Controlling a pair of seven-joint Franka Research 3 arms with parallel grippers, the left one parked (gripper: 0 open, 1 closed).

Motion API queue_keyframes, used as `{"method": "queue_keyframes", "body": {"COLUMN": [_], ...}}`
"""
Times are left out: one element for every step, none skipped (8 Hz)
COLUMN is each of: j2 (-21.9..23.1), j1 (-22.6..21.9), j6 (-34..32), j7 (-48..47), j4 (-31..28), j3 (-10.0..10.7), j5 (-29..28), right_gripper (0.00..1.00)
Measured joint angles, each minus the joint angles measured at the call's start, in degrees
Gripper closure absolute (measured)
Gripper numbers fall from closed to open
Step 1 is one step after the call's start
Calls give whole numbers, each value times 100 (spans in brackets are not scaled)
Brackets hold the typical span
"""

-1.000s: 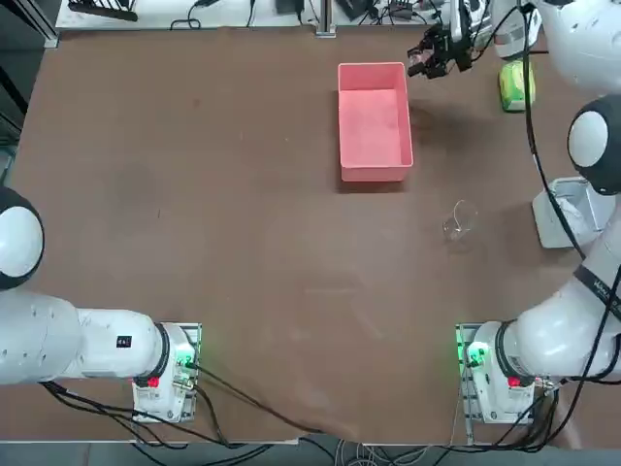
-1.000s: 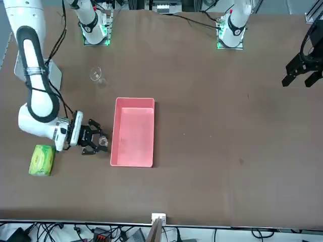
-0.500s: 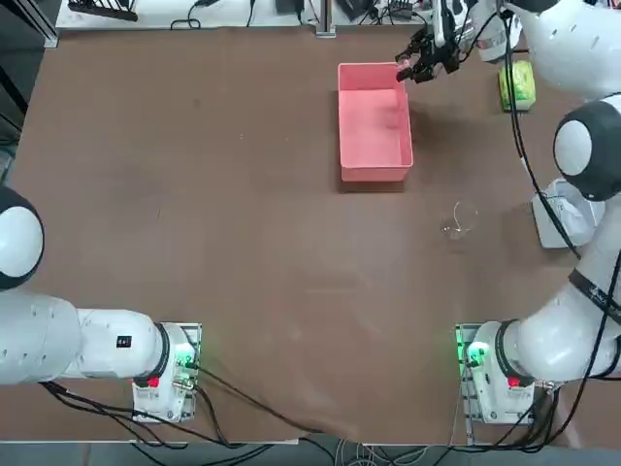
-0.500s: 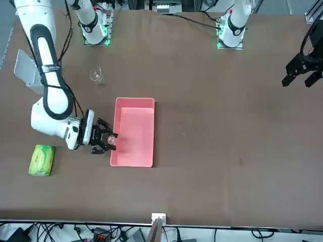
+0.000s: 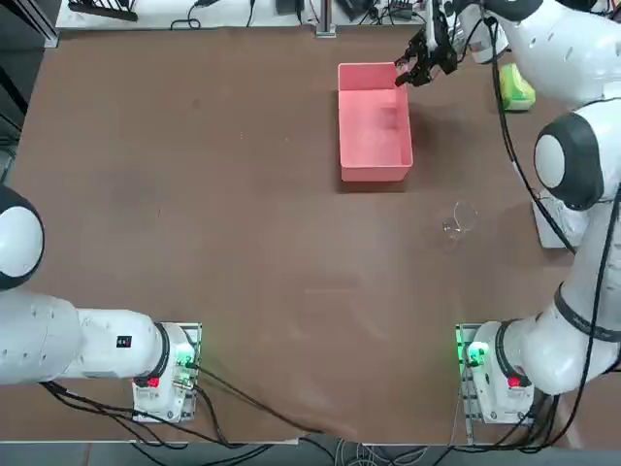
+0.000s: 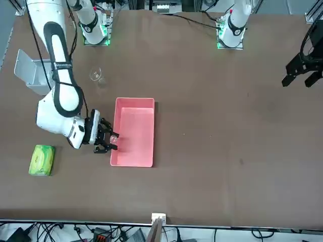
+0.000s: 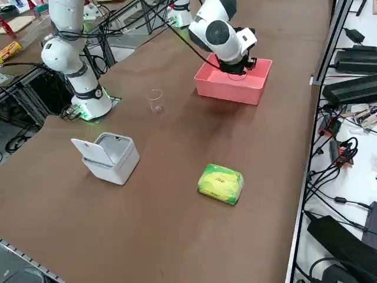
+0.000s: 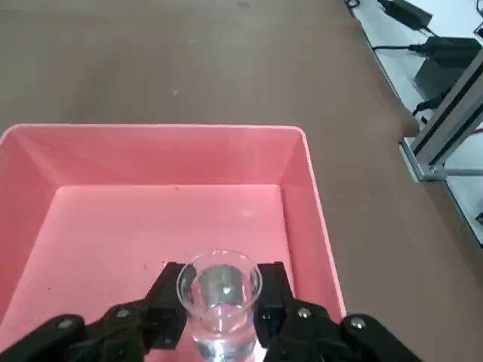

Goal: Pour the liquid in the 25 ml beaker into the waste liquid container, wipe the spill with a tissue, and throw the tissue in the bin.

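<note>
At far part of right rim of pink waste tray, 25 ml beaker is held between fingers of R gripper, approx. half open around glass, so pour must prob. go left, toward tray's inside.

- The rectangular tray is showing plain pink.
- The surface is showing brown.
- At the upper right of the top view, the tissue pack is showing green with yellow.
- The pincer is showing black.
- The square box left of centre in the side view is showing greyish white.
- The small beaker is showing clear, colourless glass.
- The working arm is wearing white with dark grey bands.
</note>
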State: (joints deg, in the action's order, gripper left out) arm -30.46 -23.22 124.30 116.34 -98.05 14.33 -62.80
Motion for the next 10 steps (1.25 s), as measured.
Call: {"method": "queue_keyframes", "body": {"j2": [0, 0, 0, 1, 2, 4, 9, 14, 19, 28], "j1": [-51, -66, -77, -78, -79, -95, -190, -447, -873, -1333], "j6": [4, 4, 4, 2, 1, -1, -2, -30, -144, -322], "j7": [-30, -40, -40, -40, -40, -41, -90, -163, -233, -347], "j4": [-14, -46, -99, -145, -192, -240, -296, -348, -393, -429], "j3": [66, 112, 182, 242, 276, 301, 400, 695, 1191, 1727], "j5": [2, 14, 45, 91, 139, 188, 245, 300, 318, 322], "right_gripper": [53, 53, 53, 53, 53, 53, 53, 53, 53, 53]}}
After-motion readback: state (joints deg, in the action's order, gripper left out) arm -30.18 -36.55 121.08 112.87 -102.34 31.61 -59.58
